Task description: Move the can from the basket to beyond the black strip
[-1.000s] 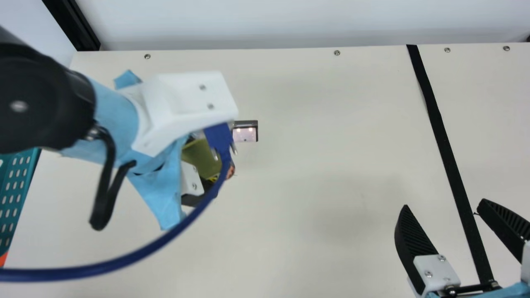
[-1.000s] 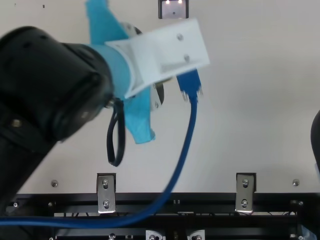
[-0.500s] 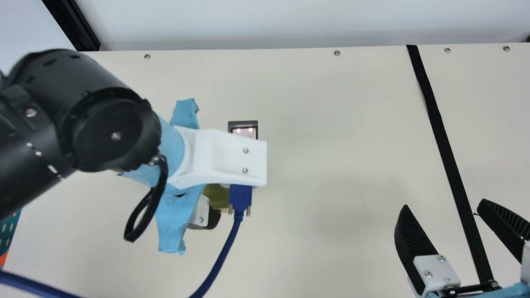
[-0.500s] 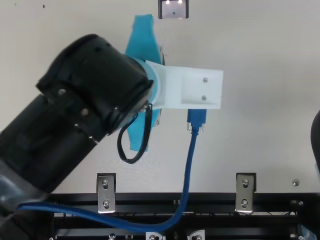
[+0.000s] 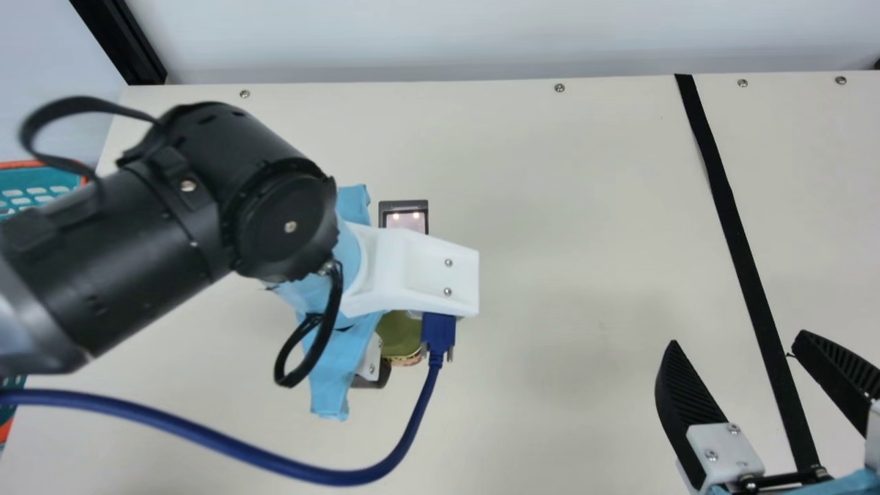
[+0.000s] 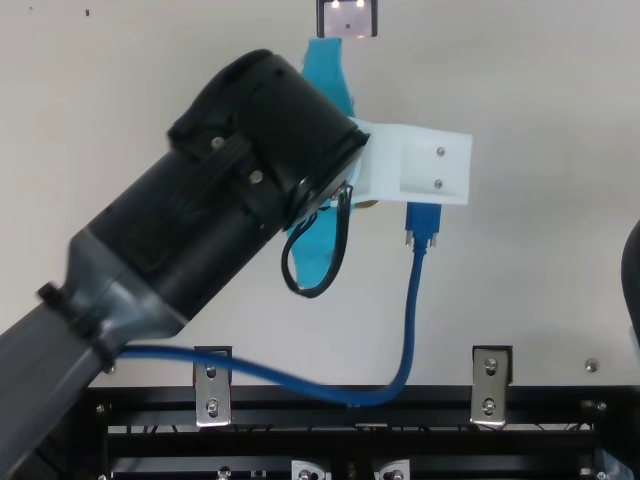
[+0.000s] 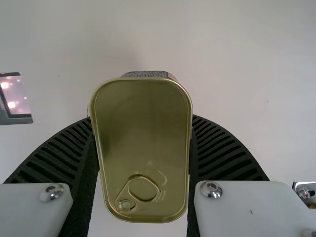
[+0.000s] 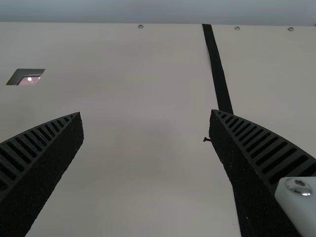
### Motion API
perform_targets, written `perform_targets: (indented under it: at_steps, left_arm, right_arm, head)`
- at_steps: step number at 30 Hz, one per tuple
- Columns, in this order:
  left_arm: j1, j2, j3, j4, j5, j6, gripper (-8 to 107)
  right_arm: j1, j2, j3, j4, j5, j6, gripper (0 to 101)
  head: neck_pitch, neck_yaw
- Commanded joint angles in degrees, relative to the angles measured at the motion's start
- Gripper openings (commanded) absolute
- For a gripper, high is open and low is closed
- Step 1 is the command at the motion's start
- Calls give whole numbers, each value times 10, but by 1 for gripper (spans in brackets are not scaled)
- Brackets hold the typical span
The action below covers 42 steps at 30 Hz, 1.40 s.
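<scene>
My left gripper (image 5: pixel 371 375), partly hidden under its white mount and blue wrapping, is over the table left of centre in the main view. Between its fingers is the gold can (image 5: pixel 400 335). In the left wrist view the can (image 7: pixel 143 143) has its pull-ring lid toward the camera, and the left gripper (image 7: pixel 142 121) is shut on its two sides. My right gripper (image 5: pixel 735 337) stands open and empty at the lower right, its fingers either side of the black strip (image 5: pixel 732 240). The right wrist view shows the right gripper (image 8: pixel 146 113) with its fingers wide apart.
The teal basket with an orange rim (image 5: pixel 41 180) is at the far left, partly behind my left arm. A small dark-framed panel (image 5: pixel 404 206) lies in the table near the left gripper. A blue cable (image 5: pixel 275 464) loops from the left wrist.
My left arm has moved rightward and toward the near side of the table, carrying the can away from the basket. Its wrist has turned a little. The right gripper has stayed still.
</scene>
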Motion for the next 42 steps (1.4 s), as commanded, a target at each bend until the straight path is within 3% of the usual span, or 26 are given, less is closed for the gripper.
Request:
perform_targets:
  at_steps: [1,13,14,15,16,24,33,42]
  left_arm:
    - [1,8,4,1,-14,-5,10]
    - [8,45,18,4,-72,-32,10]
    - [8,46,19,6,-78,-35,38]
    - [9,48,21,10,-85,-40,49]
    - [9,49,22,14,-91,-45,90]
    - [12,24,39,20,-126,-81,90]
    - [36,-87,70,-19,-105,-113,90]
    - [106,-205,133,86,-144,-301,90]
  right_arm:
    - [0,0,0,0,0,0,101]
    - [0,0,0,0,0,0,101]
    - [0,0,0,0,0,0,101]
    - [0,0,0,0,0,0,101]
    - [0,0,0,0,0,0,101]
    - [0,0,0,1,0,0,101]
    - [0,0,0,1,0,0,101]
    - [-1,5,-2,-1,-4,4,101]
  head:
    - [-3,0]
    - [-3,0]
    - [-3,0]
    - [-3,0]
    - [-3,0]
    - [-3,0]
    - [-3,0]
    - [-3,0]
